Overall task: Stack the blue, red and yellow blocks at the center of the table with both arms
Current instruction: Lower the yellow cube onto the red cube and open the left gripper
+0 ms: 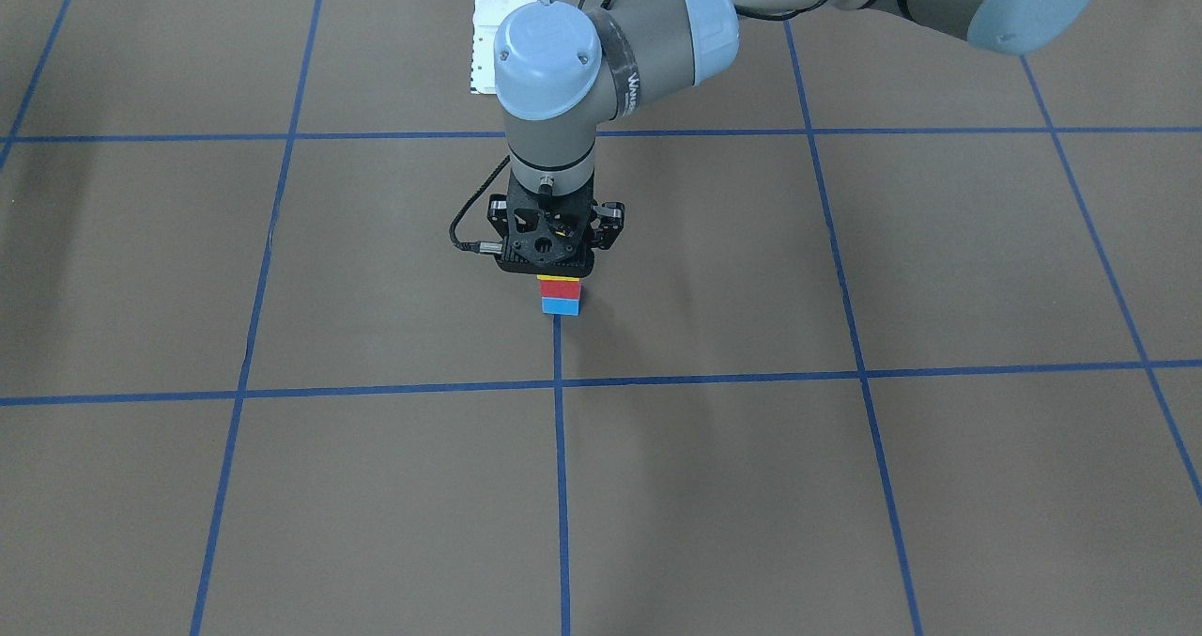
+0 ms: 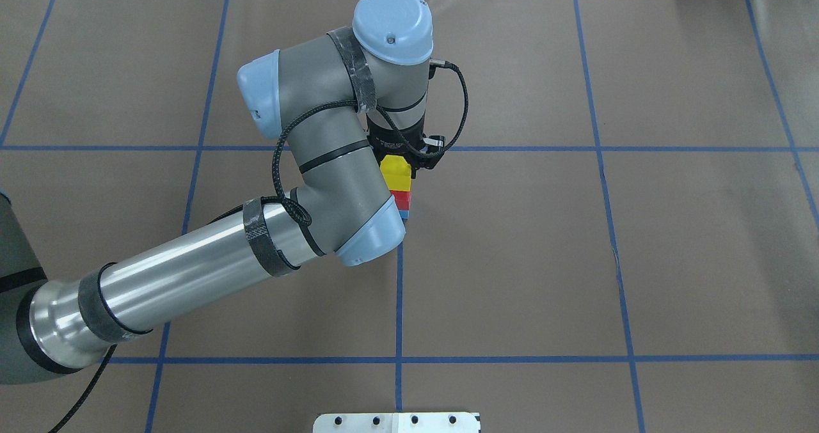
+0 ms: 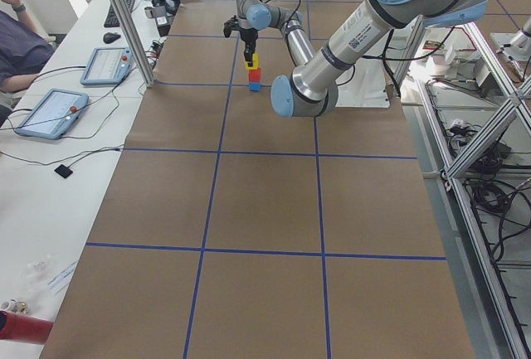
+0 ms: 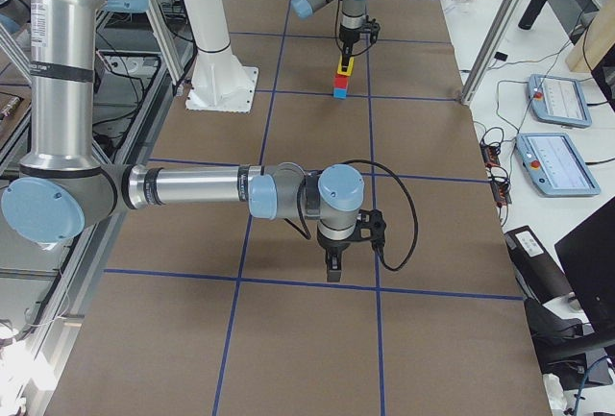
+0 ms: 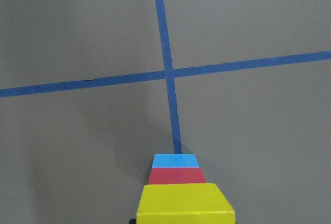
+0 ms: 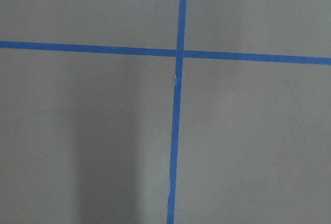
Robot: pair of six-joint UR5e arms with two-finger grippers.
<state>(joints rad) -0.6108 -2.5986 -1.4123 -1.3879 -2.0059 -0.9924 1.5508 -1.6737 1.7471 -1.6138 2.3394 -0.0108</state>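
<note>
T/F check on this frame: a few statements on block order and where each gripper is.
1. The blue block is at the bottom of the stack. True.
2. The red block is on top. False: the yellow block is on top, and the red block sits in the middle.
3. The left gripper is directly over the stack, at the yellow block. True.
4. The right gripper is at the stack too. False: it hangs over bare table well away from the stack, and its wrist view shows only tape lines, no block.
</note>
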